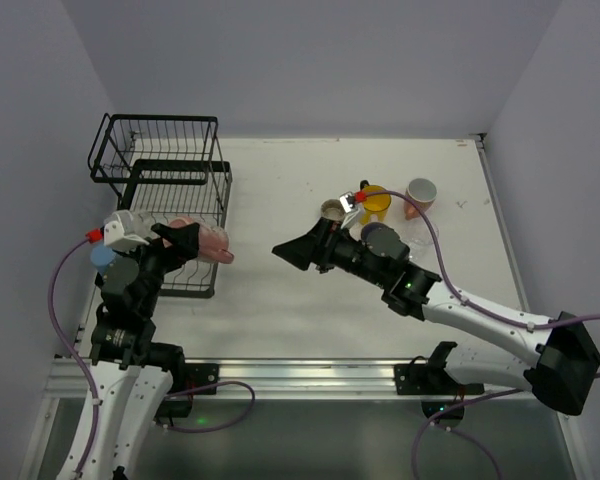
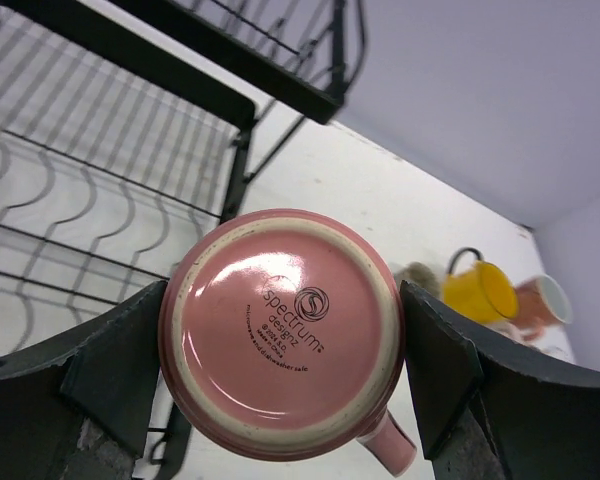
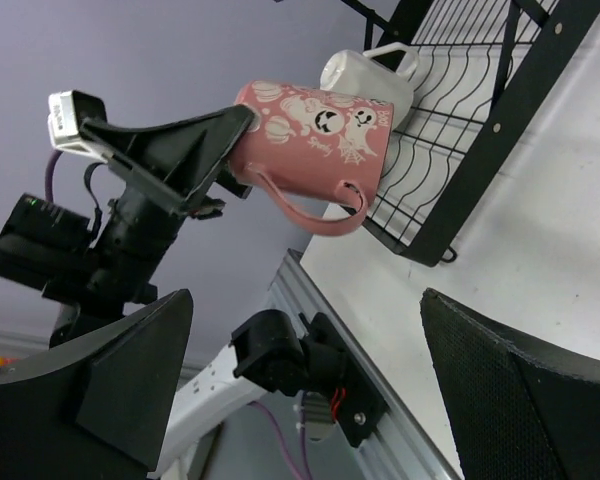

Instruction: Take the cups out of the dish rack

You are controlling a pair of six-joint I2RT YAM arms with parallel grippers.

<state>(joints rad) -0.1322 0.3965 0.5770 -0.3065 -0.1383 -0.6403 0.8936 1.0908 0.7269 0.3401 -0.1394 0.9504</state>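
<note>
A pink mug (image 2: 282, 330) with white ghost and pumpkin prints (image 3: 315, 135) hangs on its side in the air at the right front corner of the black wire dish rack (image 1: 160, 160). My left gripper (image 1: 185, 243) is shut on it, one finger on each side, and the mug's base faces the wrist camera. A white cup (image 3: 365, 75) lies on the rack's lower tray. My right gripper (image 1: 285, 250) is open and empty at mid-table, pointing left toward the mug. A yellow cup (image 1: 375, 203), a salmon cup (image 1: 420, 193) and a beige cup (image 1: 333, 210) stand on the table behind the right arm.
The rack (image 2: 110, 170) sits at the far left next to the side wall. White walls close in the table on the left, back and right. A metal rail (image 1: 300, 375) with both arm bases runs along the near edge.
</note>
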